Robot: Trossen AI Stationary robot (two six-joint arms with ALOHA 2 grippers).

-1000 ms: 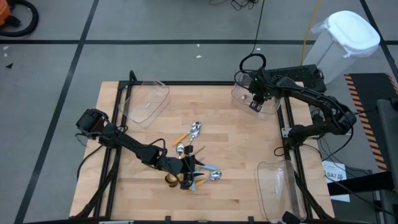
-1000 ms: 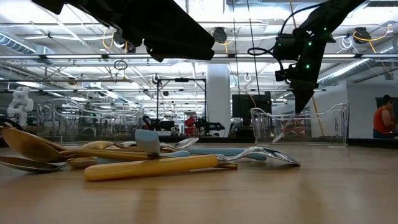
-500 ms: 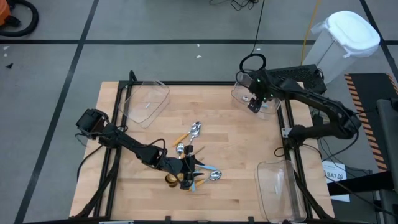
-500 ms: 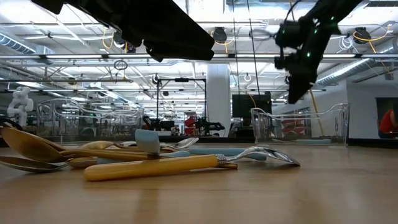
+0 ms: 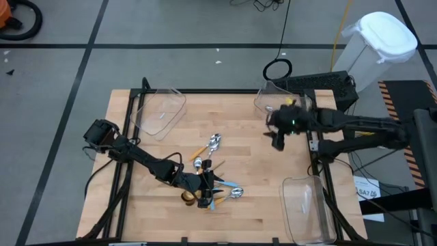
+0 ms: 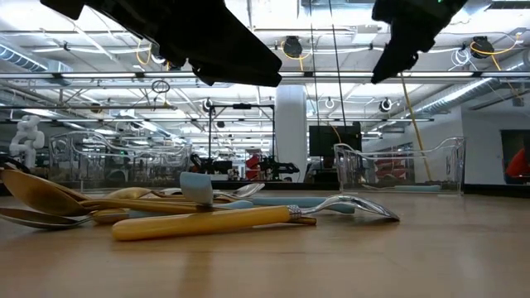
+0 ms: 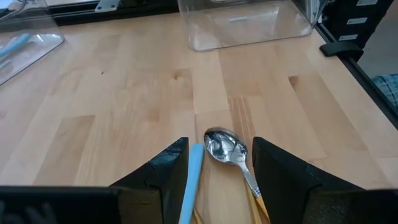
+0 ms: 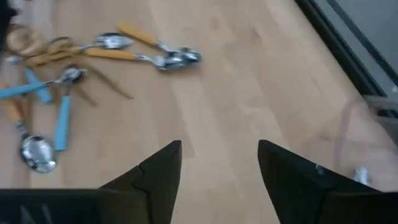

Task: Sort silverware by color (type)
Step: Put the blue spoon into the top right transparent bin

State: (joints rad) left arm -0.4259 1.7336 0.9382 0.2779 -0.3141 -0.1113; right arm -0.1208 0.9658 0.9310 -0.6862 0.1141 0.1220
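The left tool (image 5: 205, 193) hangs spread over the spoons (image 5: 213, 183) near the table's (image 5: 246, 215) front edge. The right tool (image 5: 278, 142), spread and empty, hovers near the right edge.

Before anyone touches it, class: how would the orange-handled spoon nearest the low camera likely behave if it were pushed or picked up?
The orange-handled spoon lies flat on the wooden table, so it would probably slide, not tip. Its slim, straight handle looks rigid, likely lifting without bending. Its polished bowl looks smooth and probably slippery, and neighbouring spoons lie against it, so a push may drag them too.

Barely any readable txt tbh, just roughly "SA7" on a white card by the table's right edge in the high view.
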